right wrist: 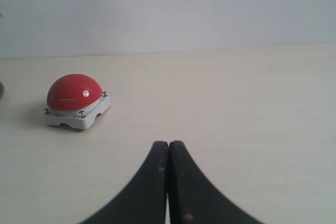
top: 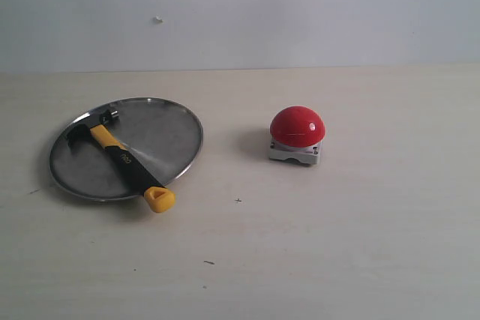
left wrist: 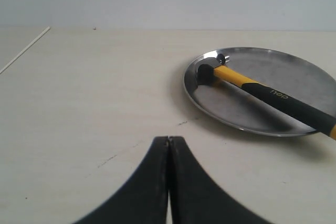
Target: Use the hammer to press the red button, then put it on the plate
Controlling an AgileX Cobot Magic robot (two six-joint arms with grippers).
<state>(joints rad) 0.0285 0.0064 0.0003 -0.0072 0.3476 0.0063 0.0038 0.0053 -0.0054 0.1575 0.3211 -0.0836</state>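
Black left tool, clenched on nothing, is the nearer one to the small black-and-yellow claw hammer, lying diagonally on the round silver metal plate: yellow loop overhanging the near rim, steel head far-left. The right tool, likewise clenched empty, faces the glossy red dome button, well apart from the plate.

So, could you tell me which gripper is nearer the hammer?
Left. The left gripper faces the hammer on the plate; the right gripper faces the red button, farther off.
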